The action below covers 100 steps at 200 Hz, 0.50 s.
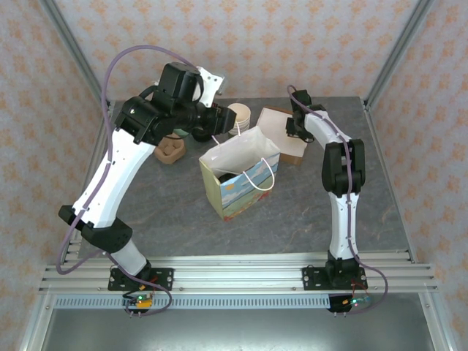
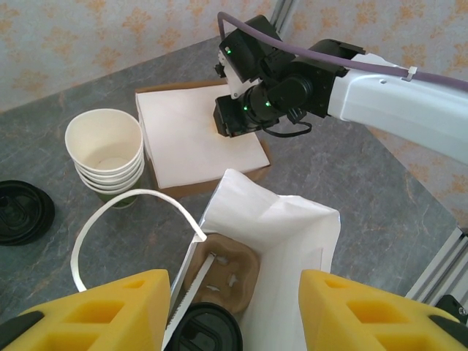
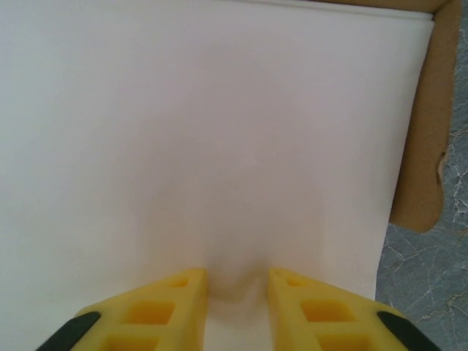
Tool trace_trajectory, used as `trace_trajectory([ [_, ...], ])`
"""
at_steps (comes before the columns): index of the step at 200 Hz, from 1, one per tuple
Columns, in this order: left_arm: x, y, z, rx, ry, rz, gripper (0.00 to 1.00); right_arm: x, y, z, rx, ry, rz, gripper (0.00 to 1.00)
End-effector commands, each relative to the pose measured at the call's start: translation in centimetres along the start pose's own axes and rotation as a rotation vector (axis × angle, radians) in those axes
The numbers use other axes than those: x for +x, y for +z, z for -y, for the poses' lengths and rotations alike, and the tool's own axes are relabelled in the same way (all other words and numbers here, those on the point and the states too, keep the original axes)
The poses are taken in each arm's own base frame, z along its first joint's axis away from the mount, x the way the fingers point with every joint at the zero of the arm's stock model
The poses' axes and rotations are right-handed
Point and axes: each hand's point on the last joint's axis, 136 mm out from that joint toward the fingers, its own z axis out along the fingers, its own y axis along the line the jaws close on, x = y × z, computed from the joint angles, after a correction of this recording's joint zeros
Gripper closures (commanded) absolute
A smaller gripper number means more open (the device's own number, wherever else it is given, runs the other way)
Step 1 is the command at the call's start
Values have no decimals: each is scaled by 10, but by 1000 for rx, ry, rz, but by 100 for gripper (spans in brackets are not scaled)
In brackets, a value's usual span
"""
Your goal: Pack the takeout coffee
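The grey tabletop (image 1: 307,219) carries a paper bag (image 1: 232,191) standing open in the middle. My left arm reaches over the bag's mouth and my right arm reaches to the far side. Beyond the bag lies a flat brown box (image 3: 420,146) of white sheets, and beside it stands a stack of cream cups (image 2: 108,157).

My right pincer (image 3: 235,281) rests on the top sheet in that box. Its fingers are drawn near each other with a small pucker of paper between them, and I cannot tell whether it truly grips.

My left pincer (image 2: 234,287) hangs over the bag with its fingers half open and nothing between the pads. Inside the bag sits a brown cup carrier (image 2: 227,274). Just on its near side is the takeout coffee (image 2: 208,333), which shows me its round black lid, while the cup body is hidden beneath.

The lid faces up and my left wrist camera sees it at a slant, so I judge the cup upright, its long axis running at an angle to my line of sight. It lies directly below my left pincer, between the two fingers. The right pincer is well apart from it, across the bag's far wall, so the left arm is the nearer one.

Two loose black lids (image 2: 22,212) lie near the cup stack.
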Motion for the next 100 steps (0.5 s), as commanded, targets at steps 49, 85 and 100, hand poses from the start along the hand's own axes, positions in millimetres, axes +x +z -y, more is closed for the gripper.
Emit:
trace_trajectory([
  [49, -6, -16, 0, -16, 15, 47, 50, -3, -9, -13, -66, -13, -12, 97],
  [85, -5, -16, 0, -17, 18, 45, 51, -16, -40, -24, -150, -2, 62, 100],
  [100, -5, -15, 0, -20, 21, 44, 51, -16, -50, -28, -186, 3, 75, 100],
])
